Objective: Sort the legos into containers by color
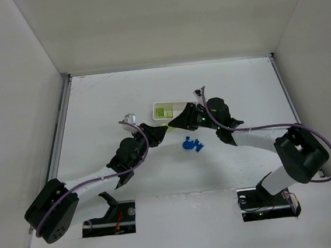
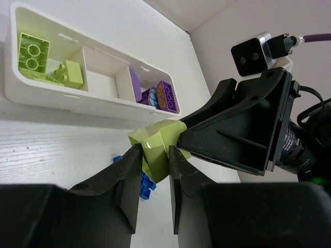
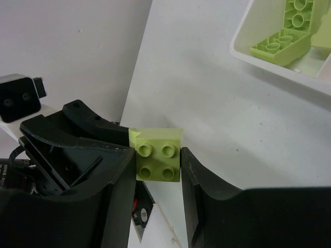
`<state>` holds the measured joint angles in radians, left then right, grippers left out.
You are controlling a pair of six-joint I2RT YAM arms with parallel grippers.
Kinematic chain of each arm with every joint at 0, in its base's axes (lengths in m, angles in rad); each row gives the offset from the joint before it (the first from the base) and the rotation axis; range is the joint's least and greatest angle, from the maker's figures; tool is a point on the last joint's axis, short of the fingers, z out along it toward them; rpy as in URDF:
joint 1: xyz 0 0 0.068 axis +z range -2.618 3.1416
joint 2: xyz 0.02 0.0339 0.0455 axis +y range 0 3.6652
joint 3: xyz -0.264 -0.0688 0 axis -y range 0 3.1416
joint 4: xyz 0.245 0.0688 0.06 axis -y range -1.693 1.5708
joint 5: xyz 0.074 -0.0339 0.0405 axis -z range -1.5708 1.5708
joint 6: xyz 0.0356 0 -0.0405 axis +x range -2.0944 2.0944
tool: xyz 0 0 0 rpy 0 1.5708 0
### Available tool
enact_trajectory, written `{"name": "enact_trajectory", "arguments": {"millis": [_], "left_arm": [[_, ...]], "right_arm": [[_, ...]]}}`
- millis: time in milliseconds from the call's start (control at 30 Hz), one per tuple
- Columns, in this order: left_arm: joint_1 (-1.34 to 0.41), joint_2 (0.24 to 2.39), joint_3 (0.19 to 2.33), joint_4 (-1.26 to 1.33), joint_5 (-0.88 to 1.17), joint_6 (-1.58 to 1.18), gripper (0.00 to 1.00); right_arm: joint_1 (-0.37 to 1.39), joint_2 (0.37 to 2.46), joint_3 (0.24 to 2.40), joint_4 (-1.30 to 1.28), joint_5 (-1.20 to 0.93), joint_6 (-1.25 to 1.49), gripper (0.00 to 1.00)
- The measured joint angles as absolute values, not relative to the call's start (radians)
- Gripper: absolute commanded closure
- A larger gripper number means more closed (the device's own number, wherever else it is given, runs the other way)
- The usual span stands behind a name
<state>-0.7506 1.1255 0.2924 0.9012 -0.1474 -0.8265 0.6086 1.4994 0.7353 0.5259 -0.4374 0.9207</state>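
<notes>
A lime-green lego [image 2: 155,147] hangs above the table between both grippers. My left gripper [image 2: 154,161] is shut on its lower part. My right gripper [image 3: 158,166] is shut on the four-stud part [image 3: 158,159] from the opposite side. From above, the two grippers [image 1: 161,130] [image 1: 178,121] meet nose to nose just below the white tray [image 1: 178,104]. The tray [image 2: 77,98] holds lime-green legos [image 2: 33,51] in its left compartment and purple legos [image 2: 163,95] in the right one. Blue legos [image 1: 192,145] lie in a small heap on the table.
The blue heap [image 2: 145,187] lies to the right of my left fingers. The right arm's wrist camera [image 2: 253,51] and black body fill the right of the left wrist view. White walls [image 1: 24,114] enclose the table on three sides.
</notes>
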Motion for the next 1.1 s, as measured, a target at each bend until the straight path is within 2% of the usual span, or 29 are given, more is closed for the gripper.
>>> {"name": "enact_trajectory", "arguments": {"millis": [333, 667, 967, 1100], "left_arm": [[-0.719, 1.105, 0.270, 0.930, -0.096, -0.843, 0.90], [-0.588, 1.028, 0.212, 0.908, -0.053, -0.847, 0.88], [-0.578, 1.024, 0.212, 0.893, -0.008, -0.837, 0.86], [-0.566, 1.029, 0.212, 0.893, 0.000, -0.828, 0.86]], "right_arm": [[0.589, 1.480, 0.721, 0.543, -0.462, 0.939, 0.71], [0.490, 1.441, 0.724, 0.544, -0.471, 0.936, 0.70], [0.498, 1.752, 1.003, 0.385, -0.357, 0.827, 0.67], [0.499, 1.824, 1.087, 0.310, -0.300, 0.785, 0.65]]}}
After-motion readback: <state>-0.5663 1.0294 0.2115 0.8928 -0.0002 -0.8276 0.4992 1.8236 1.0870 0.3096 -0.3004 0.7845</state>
